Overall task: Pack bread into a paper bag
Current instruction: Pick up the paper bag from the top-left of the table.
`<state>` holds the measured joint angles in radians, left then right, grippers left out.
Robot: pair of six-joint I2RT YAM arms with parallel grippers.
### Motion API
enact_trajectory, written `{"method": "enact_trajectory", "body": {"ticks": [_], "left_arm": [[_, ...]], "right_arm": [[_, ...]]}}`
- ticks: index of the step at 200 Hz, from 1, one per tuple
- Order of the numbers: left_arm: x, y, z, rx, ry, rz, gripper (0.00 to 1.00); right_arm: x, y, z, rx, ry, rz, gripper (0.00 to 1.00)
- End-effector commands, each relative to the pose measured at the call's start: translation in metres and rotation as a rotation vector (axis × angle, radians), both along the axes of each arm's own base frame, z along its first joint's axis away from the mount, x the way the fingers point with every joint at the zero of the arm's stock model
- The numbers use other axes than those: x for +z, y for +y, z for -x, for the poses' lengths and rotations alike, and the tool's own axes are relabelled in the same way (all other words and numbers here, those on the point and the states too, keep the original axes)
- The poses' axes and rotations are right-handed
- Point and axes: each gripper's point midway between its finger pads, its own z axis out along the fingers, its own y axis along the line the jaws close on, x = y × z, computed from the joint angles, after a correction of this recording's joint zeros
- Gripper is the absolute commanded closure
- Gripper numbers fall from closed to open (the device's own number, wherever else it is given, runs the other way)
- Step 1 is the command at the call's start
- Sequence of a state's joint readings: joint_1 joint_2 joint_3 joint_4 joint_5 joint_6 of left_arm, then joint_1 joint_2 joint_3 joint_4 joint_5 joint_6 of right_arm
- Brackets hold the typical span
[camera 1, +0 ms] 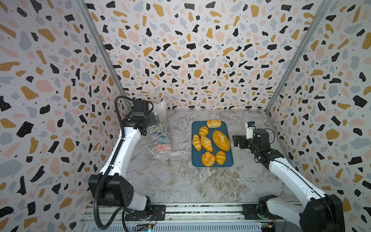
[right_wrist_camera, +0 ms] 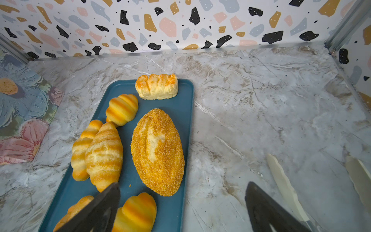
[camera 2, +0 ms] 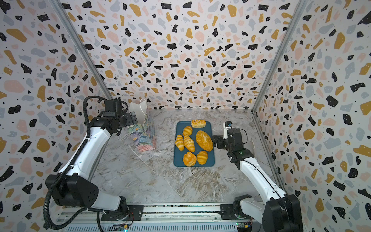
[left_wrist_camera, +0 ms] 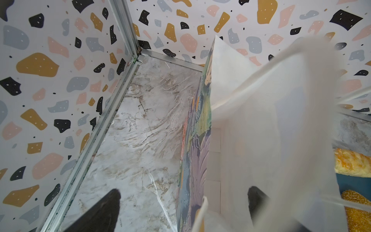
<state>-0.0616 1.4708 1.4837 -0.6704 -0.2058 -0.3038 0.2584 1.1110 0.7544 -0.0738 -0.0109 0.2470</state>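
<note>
The paper bag (camera 1: 161,134) stands upright at the back left, pastel print outside, white inside (left_wrist_camera: 251,140). My left gripper (camera 1: 156,118) is at its top rim, open. In the left wrist view the left gripper (left_wrist_camera: 183,191) straddles the bag's printed wall, one finger outside and one inside. The bread lies on a dark-teal tray (camera 1: 228,158): a seeded oval loaf (camera 1: 221,140), a crumb-topped piece (camera 1: 214,123), striped rolls (camera 1: 206,143) and round buns (camera 1: 208,159). My right gripper (camera 1: 235,140) hovers open at the tray's right edge, near the loaf (right_wrist_camera: 157,152), holding nothing.
Patterned walls close in the marble table (camera 1: 180,180) on three sides. The bag stands close to the back-left corner. A pale knife-like strip (right_wrist_camera: 285,180) lies on the table by the right wall. The arms' rail (camera 1: 200,211) runs along the front edge.
</note>
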Motion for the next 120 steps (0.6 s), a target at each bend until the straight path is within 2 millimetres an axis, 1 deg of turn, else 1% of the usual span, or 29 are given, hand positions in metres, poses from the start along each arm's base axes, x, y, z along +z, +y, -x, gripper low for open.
{"method": "enact_trajectory", "body": {"ticks": [1,37,61,74,86,112,120], "left_arm": [[0.014,-0.001,-0.011,-0.021,-0.048,-0.003,0.05],[0.011,-0.002,-0.019,-0.031,-0.034,-0.009,0.18],[0.013,-0.006,-0.022,-0.041,-0.052,0.011,0.32],[0.015,-0.007,-0.024,-0.044,-0.059,0.016,0.35],[0.015,-0.007,-0.025,-0.043,-0.06,0.015,0.41],[0.016,-0.008,-0.026,-0.052,-0.061,0.009,0.58],[0.016,-0.008,-0.026,-0.056,-0.063,0.007,0.62]], "right_arm": [[0.009,0.0,0.002,-0.004,-0.027,-0.017,0.01],[0.006,0.0,0.002,-0.005,-0.021,-0.016,0.01],[0.006,0.0,0.002,-0.006,-0.021,-0.015,0.01],[0.007,0.0,0.002,-0.008,-0.025,-0.014,0.01],[0.007,0.0,0.002,-0.01,-0.03,-0.016,0.01],[0.01,0.0,0.002,-0.011,-0.041,-0.019,0.01],[0.01,0.0,0.002,-0.011,-0.042,-0.018,0.01]]}}
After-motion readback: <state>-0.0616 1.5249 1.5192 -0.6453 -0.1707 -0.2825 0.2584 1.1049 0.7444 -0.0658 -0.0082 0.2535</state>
